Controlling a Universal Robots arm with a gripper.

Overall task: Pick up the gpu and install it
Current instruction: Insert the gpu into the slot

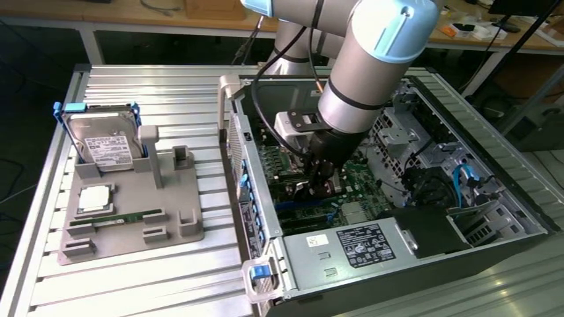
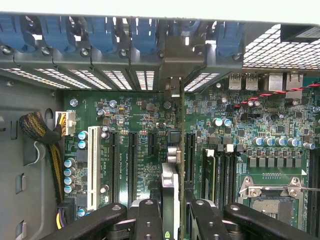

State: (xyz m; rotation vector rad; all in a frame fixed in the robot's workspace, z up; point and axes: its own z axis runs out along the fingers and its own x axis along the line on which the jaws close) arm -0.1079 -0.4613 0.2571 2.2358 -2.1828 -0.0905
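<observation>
Two black fingers [image 2: 149, 220] of the pincer [image 2: 175, 222] are clamped on the gpu [image 2: 170, 190], one on each face, inside the open computer case [image 1: 493, 165]. The card stands on edge over the green motherboard [image 2: 140, 115]. Its long axis runs straight out from between the fingers toward the case's rear wall, parallel to the expansion slots. Its far end sits just below the row of blue latches [image 2: 145, 35] and the vented slot covers, with little room left ahead. On one flank are two long black slots [image 2: 132, 165], then a white slot [image 2: 93, 167], with a braided cable bundle [image 2: 42, 132] well apart beyond them. On the other flank a black slot lies just beside the card, then the memory slots [image 2: 220, 172] and the CPU socket [image 2: 270, 195]. Cannot tell whether the card's lower edge is seated. In the exterior view the arm reaches down between the case's side walls, with the power supply [image 1: 352, 244] near the pincer.
</observation>
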